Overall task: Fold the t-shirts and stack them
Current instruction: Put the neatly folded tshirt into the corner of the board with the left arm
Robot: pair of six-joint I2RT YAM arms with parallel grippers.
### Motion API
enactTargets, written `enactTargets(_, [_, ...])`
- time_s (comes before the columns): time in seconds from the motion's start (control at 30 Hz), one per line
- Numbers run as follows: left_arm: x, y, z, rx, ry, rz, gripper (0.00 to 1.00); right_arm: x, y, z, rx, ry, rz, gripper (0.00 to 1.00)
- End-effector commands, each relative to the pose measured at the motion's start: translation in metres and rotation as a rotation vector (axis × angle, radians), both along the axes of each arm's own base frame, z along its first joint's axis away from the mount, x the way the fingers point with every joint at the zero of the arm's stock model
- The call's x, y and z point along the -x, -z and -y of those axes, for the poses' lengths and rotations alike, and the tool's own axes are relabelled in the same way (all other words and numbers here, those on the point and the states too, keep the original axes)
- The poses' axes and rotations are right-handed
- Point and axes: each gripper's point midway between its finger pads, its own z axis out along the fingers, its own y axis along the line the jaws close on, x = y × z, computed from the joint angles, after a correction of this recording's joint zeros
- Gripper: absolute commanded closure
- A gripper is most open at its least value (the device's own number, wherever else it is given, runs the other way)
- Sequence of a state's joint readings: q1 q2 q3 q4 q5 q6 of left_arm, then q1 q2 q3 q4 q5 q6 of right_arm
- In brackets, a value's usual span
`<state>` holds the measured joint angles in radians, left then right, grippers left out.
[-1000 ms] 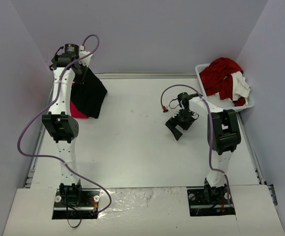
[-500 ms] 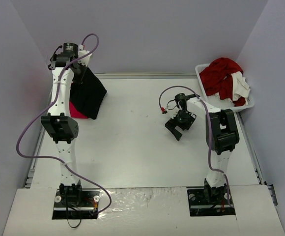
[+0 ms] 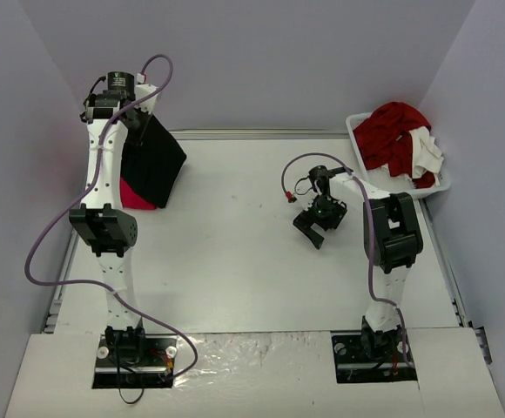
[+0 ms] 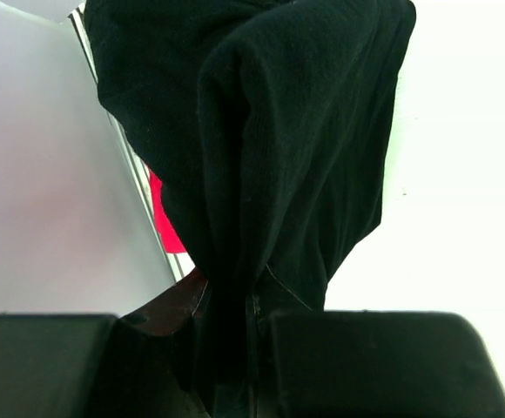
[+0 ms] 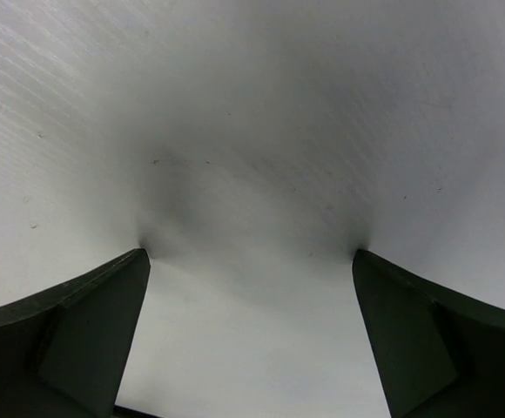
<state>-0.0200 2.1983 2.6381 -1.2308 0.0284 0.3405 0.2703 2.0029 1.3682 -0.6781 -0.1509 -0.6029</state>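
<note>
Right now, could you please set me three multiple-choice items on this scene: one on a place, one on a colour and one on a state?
1. Where does the white basket stand?
A. At the far-right corner of the table
B. At the near-left corner
C. Between the arm bases

2. What colour is the cloth lying under the hanging black t-shirt?
A. Green
B. Pink-red
C. Yellow

3. How is the right gripper?
A. Shut on cloth
B. Shut on nothing
C. Open and empty

Answers:
1 A: the top view shows the basket at the far-right edge.
2 B: the pink-red t-shirt shows below the black one.
3 C: in the right wrist view its jaws stand wide apart over bare table.
</note>
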Motion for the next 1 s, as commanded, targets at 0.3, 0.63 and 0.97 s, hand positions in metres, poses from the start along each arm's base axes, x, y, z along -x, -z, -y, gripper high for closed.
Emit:
enactTargets(0.3, [0.004, -0.046, -0.028, -0.134, -0.016, 0.119, 0.98, 0.038, 0.043, 0.005, 0.010, 0.004, -0.180, 0.00])
enactTargets(0.63, [-0.011, -0.037, -0.033, -0.183, -0.002, 0.125, 0.98, 0.043, 0.050, 0.008, 0.029, 0.005, -0.207, 0.00])
enactTargets(0.97, [-0.027, -0.023, -0.059, -0.231, -0.024, 0.117, 0.98, 0.055, 0.059, 0.012, 0.042, 0.005, -0.257, 0.00])
